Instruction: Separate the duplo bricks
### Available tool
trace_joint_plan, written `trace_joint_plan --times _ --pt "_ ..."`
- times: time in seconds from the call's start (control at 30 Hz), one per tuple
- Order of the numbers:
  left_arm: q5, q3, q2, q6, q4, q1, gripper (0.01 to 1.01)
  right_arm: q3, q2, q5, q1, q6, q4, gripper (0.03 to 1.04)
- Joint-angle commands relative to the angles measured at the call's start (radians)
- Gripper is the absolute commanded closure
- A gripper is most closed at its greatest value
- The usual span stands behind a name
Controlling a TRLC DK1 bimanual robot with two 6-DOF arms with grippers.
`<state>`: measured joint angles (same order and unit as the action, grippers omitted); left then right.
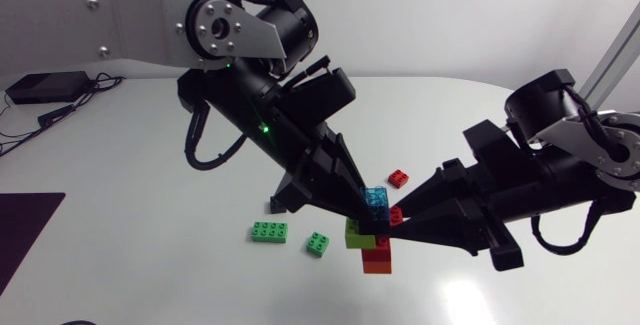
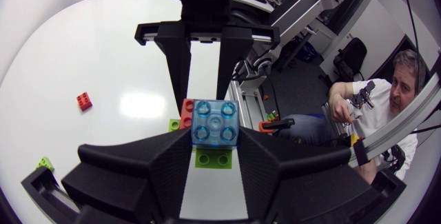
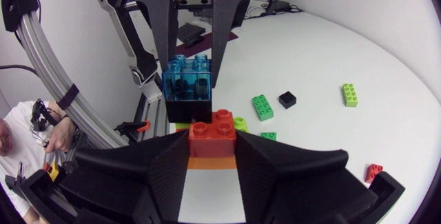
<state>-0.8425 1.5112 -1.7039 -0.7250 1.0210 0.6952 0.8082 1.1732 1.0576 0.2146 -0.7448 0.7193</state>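
- While my two grippers are meeting tip to tip at the brick stack, the translucent blue brick (image 2: 216, 122) is sitting on top of it. My left gripper (image 2: 215, 141) is clamping this brick, one finger pressing each side.
- My right gripper (image 3: 212, 145) is coming in from the opposite side and squeezing the red brick (image 3: 213, 131) from both sides, just beside and below the blue one. An orange brick (image 3: 210, 162) is showing right against the red one.
- A lime brick (image 1: 357, 233) is jutting out of the stack under my left gripper's fingers.
- Loose pieces are lying on the table below the stack. A small red brick (image 1: 399, 177) is lying beyond it. A green square brick (image 1: 319, 244) is lying to its left, and a green long brick (image 1: 269, 232) further left. A black brick (image 3: 287, 99) is lying near the green ones.
- The stack is held in the air above the white table (image 1: 500, 115), with my arms crossing the table from both sides.
- A dark mat (image 1: 25, 230) is lying at the table's left edge, well apart from the bricks.
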Motion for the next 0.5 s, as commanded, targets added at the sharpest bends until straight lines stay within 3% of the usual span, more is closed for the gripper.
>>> trace_joint_plan --times 0.0,0.47 --pt "-0.024 0.050 -0.023 0.002 0.005 0.000 0.738 -0.033 -0.009 0.001 0.020 -0.005 -0.009 0.79" --pt "-0.043 0.118 -0.034 0.053 0.007 -0.020 0.736 -0.053 -0.020 -0.034 0.035 0.001 -0.035 0.79"
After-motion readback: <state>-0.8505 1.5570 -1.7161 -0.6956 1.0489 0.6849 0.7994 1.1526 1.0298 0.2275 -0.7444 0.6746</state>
